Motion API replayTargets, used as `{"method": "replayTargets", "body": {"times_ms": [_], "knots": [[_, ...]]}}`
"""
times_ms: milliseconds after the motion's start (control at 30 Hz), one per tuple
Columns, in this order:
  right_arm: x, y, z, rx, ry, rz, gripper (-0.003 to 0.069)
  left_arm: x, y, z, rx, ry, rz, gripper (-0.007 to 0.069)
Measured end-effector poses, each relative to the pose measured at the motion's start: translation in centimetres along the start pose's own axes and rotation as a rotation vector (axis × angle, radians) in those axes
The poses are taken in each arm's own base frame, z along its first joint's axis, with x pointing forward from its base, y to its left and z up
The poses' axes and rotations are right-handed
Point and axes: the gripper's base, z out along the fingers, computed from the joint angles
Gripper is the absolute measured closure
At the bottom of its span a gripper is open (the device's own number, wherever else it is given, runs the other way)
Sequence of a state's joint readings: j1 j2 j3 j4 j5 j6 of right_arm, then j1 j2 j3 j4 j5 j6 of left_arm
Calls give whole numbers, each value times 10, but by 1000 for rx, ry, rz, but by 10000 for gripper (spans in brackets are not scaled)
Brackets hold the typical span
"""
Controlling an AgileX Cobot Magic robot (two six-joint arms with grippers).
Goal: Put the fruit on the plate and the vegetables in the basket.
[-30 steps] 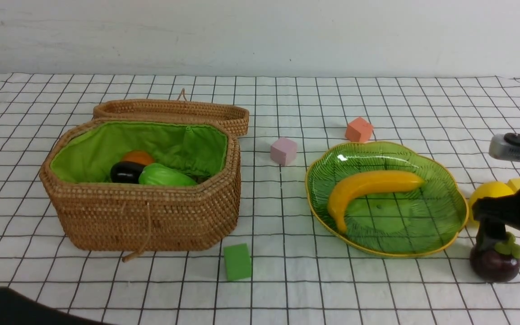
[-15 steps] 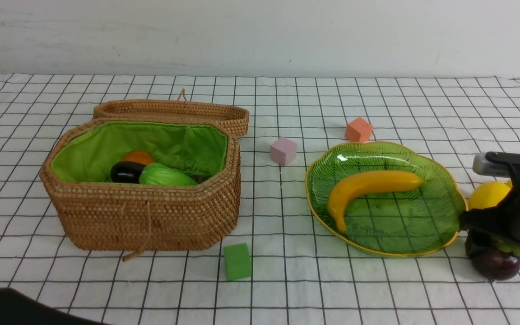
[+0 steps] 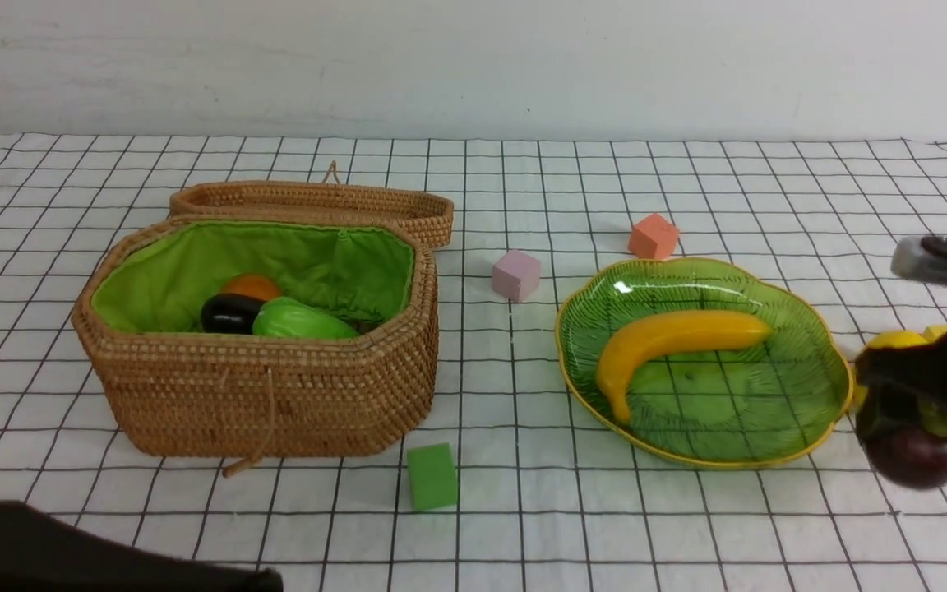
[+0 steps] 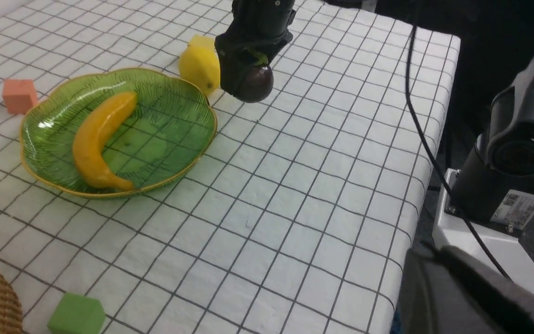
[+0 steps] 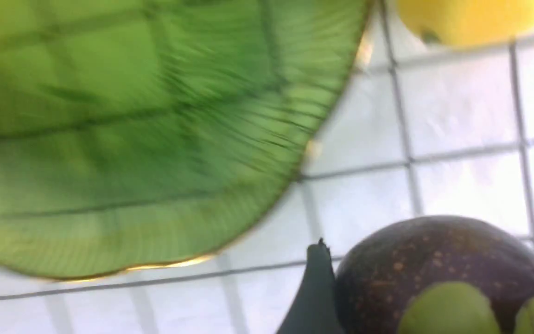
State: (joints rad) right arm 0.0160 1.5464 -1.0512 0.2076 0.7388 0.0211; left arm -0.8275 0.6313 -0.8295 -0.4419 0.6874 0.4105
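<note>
Robot lab or test bench. Table w/ white cloth point(image 3: 523, 164) printed in a black grid, against a bare white wall point(image 3: 473, 57). Props are toys: plastic banana point(image 3: 671, 341), foam pink cube point(image 3: 516, 275), orange cube point(image 3: 653, 237), green block point(image 3: 432, 476). At the table edge, left wrist view: black cable point(image 4: 417, 116), black robot arm base on a white mount w/ a barcode-type label point(image 4: 509, 209). A black robot arm point(image 4: 262, 18) hangs over the cloth in the same view.
</note>
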Motion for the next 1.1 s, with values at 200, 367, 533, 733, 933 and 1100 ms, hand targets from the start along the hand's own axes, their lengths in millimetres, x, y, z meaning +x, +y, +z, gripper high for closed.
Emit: {"method": "replayTargets", "body": {"times_ms": [200, 367, 533, 733, 933, 1100], "knots": [[-8, 53, -3, -155, -217, -174, 78, -12, 5, -1, -58, -133, 0, 627], [-13, 60, 31, -141, -238, -195, 78, -14, 6, -1, -68, -158, -1, 627], [-12, 56, 61, -117, -198, -184, 1, -14, 6, -1, -65, -150, -1, 627], [-14, 59, 40, -130, -254, -191, -10, -13, 6, -1, -62, -144, -1, 627], [-9, 55, -21, -156, -294, -164, 94, -13, 6, -1, -61, -145, -2, 627], [-15, 17, -50, -95, -195, 83, 214, -13, 5, -1, -58, -146, -6, 629]]}}
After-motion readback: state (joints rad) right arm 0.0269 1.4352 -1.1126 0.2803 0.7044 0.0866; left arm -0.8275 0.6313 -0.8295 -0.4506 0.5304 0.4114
